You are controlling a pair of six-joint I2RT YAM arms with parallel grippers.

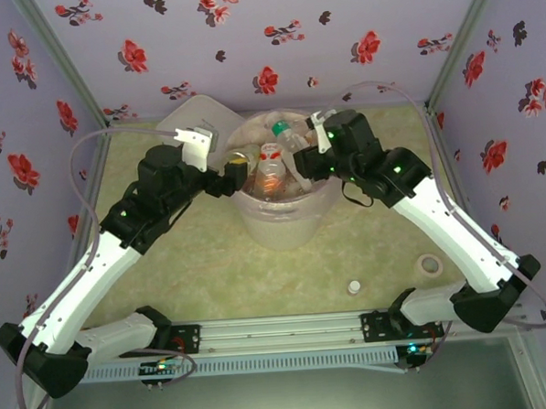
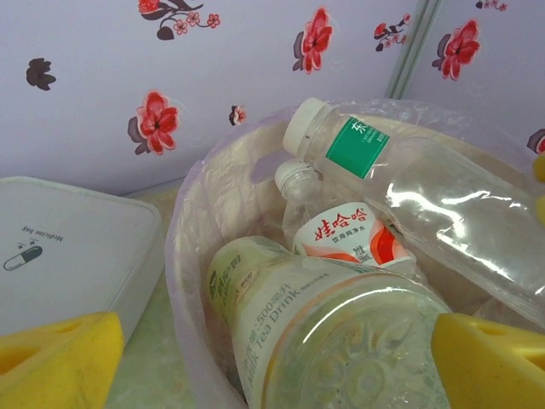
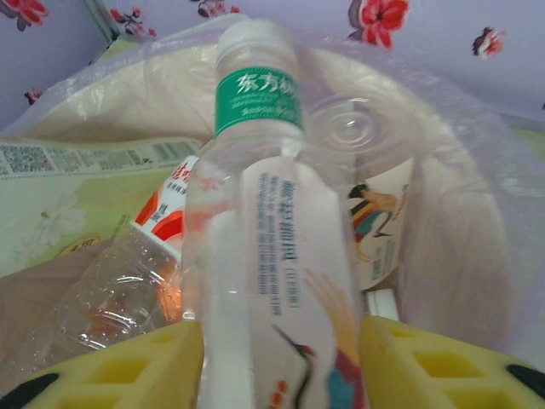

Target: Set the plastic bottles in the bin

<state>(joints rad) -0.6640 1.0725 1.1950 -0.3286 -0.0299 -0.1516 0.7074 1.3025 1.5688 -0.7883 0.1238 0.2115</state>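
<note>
Nearest the arm bases, a loose white cap (image 1: pixel 353 286) and a tape ring (image 1: pixel 430 265) lay on the desk (image 1: pixel 221 262) at about 4 o'clock from the bin (image 1: pixel 284 231). Neither belongs to the job.

Both arms reached over the bin's mouth. The right end effector (image 3: pixel 277 371) had its yellow pads set narrow against both sides of the green-labelled bottle (image 3: pixel 264 213), which looked like a hold low on the body. From that end effector the bottle pointed to 12 o'clock. Its long axis ran straight away, cap at the far end and already over the pink liner, so the coming move turned on letting go there.

The left end effector (image 2: pixel 272 362) stood wide. The milk-tea bottle (image 2: pixel 324 315) lay between its pads with a plain gap on the left side, apparently freed and resting in the bin, cap toward 11 o'clock. Just beyond it sat a small red-labelled bottle (image 2: pixel 349 239), with the green-labelled one slanting across above, cap at 12 o'clock.

Farthest off, a white box (image 2: pixel 68 247) sat outside the bin at about 10 o'clock.

The base of the held bottle was cut off at the frame edge, so the force of the grip was uncertain. The bin's floor and the count of bottles under the top layer were hidden. From above, the arms covered part of the bin's rim.
</note>
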